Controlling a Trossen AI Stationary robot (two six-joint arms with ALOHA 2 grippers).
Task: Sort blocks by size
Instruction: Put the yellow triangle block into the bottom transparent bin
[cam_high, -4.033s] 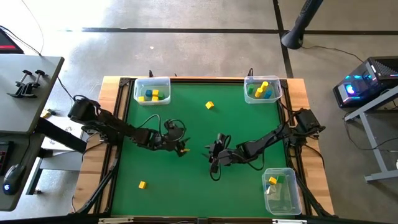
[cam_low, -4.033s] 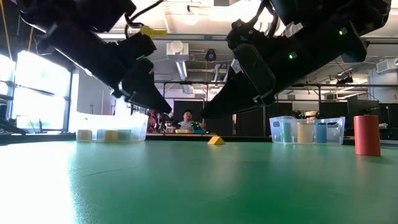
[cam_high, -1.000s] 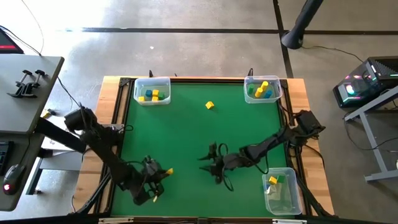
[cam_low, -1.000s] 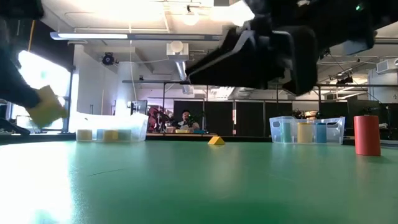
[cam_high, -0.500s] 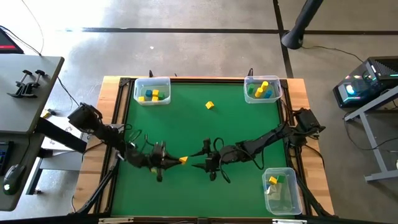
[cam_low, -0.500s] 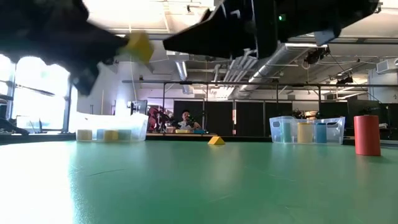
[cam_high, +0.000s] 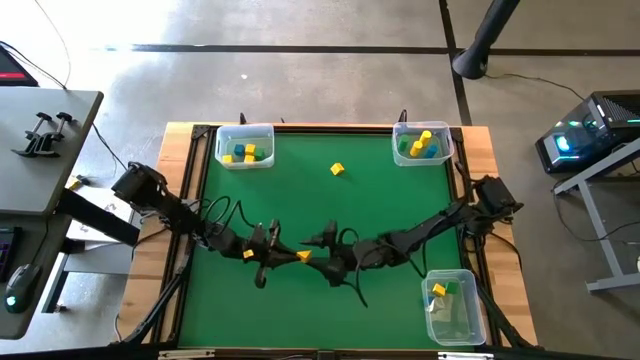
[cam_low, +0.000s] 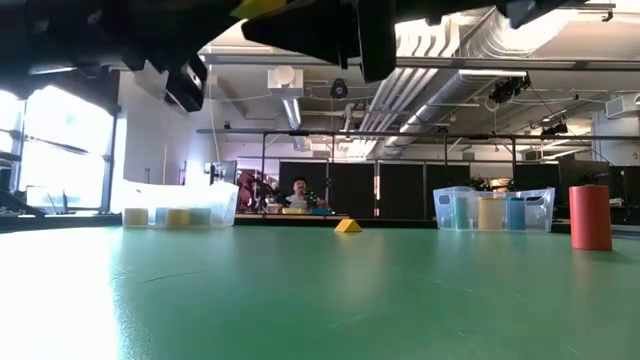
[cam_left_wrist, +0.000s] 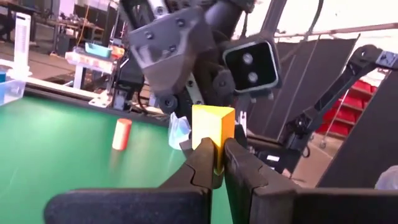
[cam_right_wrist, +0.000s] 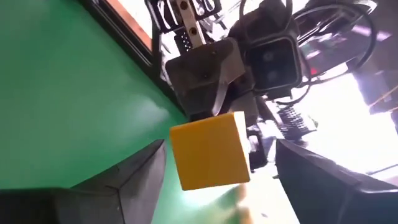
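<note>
A small yellow block (cam_left_wrist: 213, 124) hangs above the middle of the green table (cam_high: 300, 200), with my left gripper (cam_high: 290, 256) shut on it. My right gripper (cam_high: 318, 247) faces it from the table's right side and is open. Its two fingers (cam_right_wrist: 143, 174) stand on either side of the same block (cam_right_wrist: 208, 149), apart from it. Another yellow block (cam_high: 337, 169) rests on the mat toward the far edge. More blocks lie in three clear bins. My left gripper pinches the lower part of the yellow block (cam_left_wrist: 216, 152) between its two fingertips, on two opposite faces. The fingers lie about level and point toward the table's right side. The block stands above the fingertips, lifted well clear of the mat.
Clear bins stand at the far left corner (cam_high: 245, 147), the far right corner (cam_high: 422, 143) and the near right corner (cam_high: 450, 305). A red cylinder (cam_low: 590, 217) stands at the right in the low view. Bare mat lies near and far of the grippers.
My left gripper has carried the yellow block from the near left part of the table toward the middle, tipping from pointing down to about level. My right gripper has risen, rolled, edged left toward the block and opened wider around it.
</note>
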